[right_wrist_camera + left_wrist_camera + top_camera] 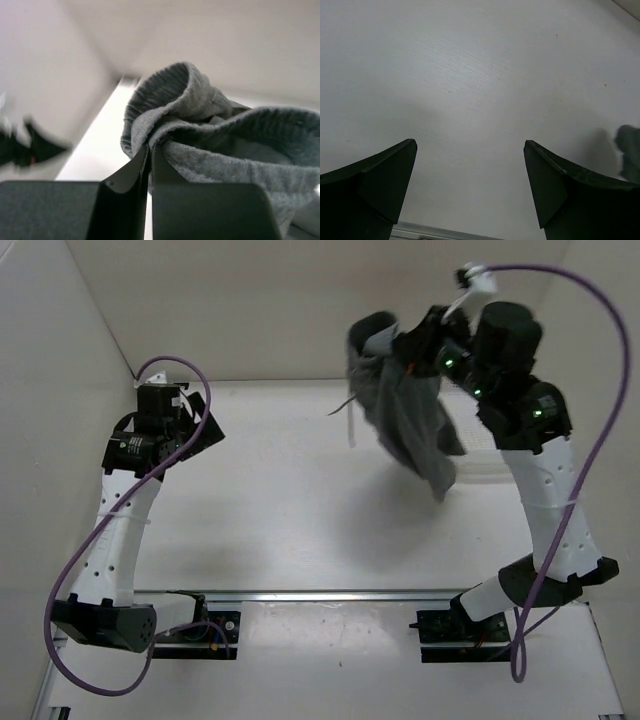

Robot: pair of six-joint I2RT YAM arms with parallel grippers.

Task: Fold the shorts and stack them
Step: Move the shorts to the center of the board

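Note:
The dark grey shorts point(405, 415) hang bunched in the air at the back right, held up by my right gripper point(412, 345). The thin drawstring point(349, 415) dangles at their left side. In the right wrist view my right gripper point(149, 150) is shut on a fold of the ribbed waistband point(170, 90), with the shorts point(240, 145) draped over the fingers. My left gripper point(200, 430) is at the back left, well above the table. In the left wrist view it point(470, 145) is open and empty, with a dark scrap of the shorts point(631, 150) at the right edge.
White walls point(60, 340) close in the table point(280, 520) at the left and back. A metal rail point(330, 595) with the arm bases runs along the near edge. A white plastic basket point(485, 465) lies on the table behind the right arm.

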